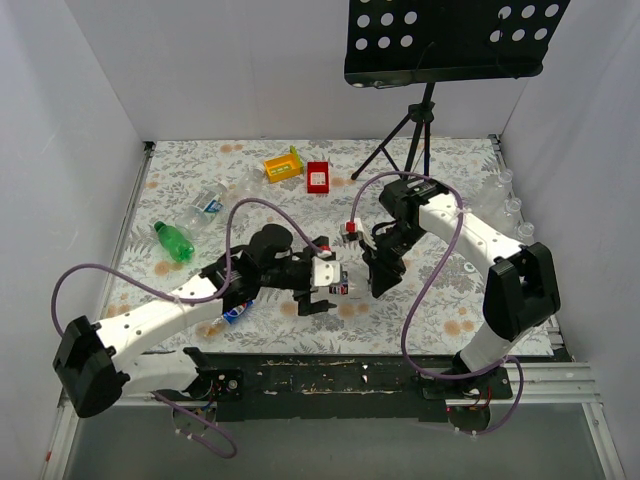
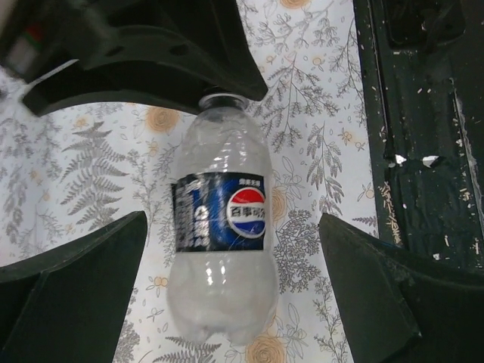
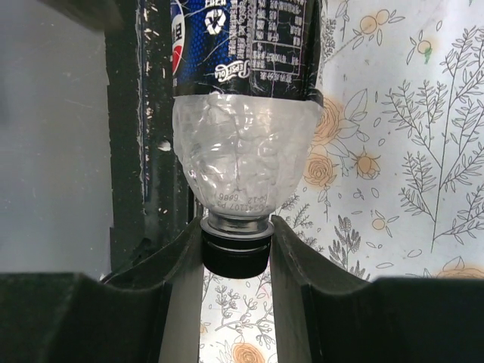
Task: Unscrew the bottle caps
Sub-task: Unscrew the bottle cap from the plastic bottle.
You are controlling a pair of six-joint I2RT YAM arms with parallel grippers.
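A clear bottle [image 2: 223,302] with a blue Pepsi label hangs over the flowered tabletop, between the two arms. My right gripper [image 3: 235,242] is shut on its black bottle cap [image 3: 235,255], one finger on each side; the bottle's body [image 3: 246,136] points away from that gripper. My left gripper [image 2: 231,219] stands wide open around the bottle's lower half, and its fingers [image 2: 83,287] do not touch it. In the left wrist view the cap is hidden behind the right gripper's dark fingers [image 2: 151,53]. In the top view the two grippers, left [image 1: 322,278] and right [image 1: 376,282], meet at mid-table.
Another blue-labelled bottle [image 1: 237,310] lies under the left arm. A green bottle [image 1: 175,242] and clear bottles [image 1: 210,200] lie at the left. A yellow tray [image 1: 283,165] and a red tray [image 1: 318,177] stand at the back. More clear bottles [image 1: 510,205] line the right edge.
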